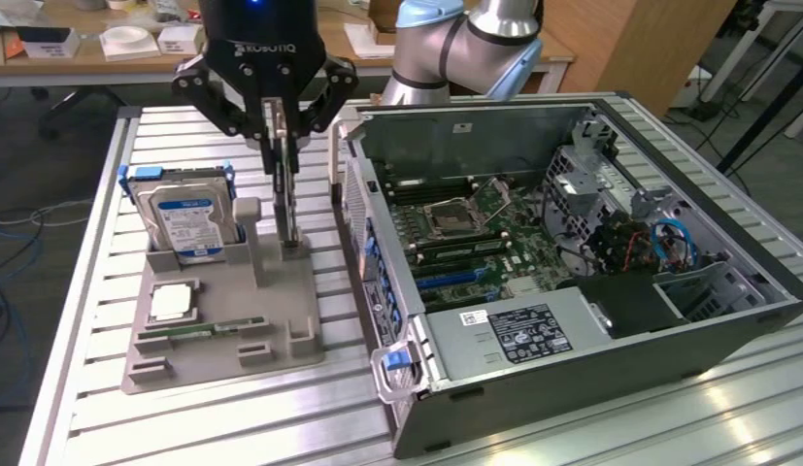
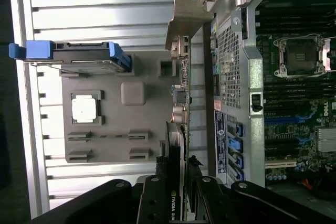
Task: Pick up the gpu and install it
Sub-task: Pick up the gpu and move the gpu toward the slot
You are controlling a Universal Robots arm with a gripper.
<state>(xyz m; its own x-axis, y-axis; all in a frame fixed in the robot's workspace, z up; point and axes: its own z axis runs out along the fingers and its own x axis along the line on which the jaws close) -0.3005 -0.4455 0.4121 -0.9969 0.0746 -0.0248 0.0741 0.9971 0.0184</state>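
The gpu point(image 1: 288, 199) is a thin dark card standing on edge, upright over the grey parts holder point(image 1: 291, 301) left of the open computer case point(image 1: 415, 408). My gripper point(image 1: 284, 146) comes down from above and is shut on the card's upper edge. The card's lower end is at the holder's slot; I cannot tell whether it still rests in it. In the wrist view the gpu point(image 2: 181, 103) shows edge-on between my fingers point(image 2: 157, 192), with its pale metal bracket point(image 2: 189, 14) at the far end, beside the case wall point(image 2: 252, 77).
On the holder a silver hard drive point(image 1: 187, 218) with a blue-white label stands in a blue frame, with a square processor point(image 1: 172, 303) and a green memory stick point(image 1: 200, 330) lying nearby. Inside the case lies the motherboard point(image 1: 492, 243). The slatted metal table point(image 1: 90, 291) extends around them.
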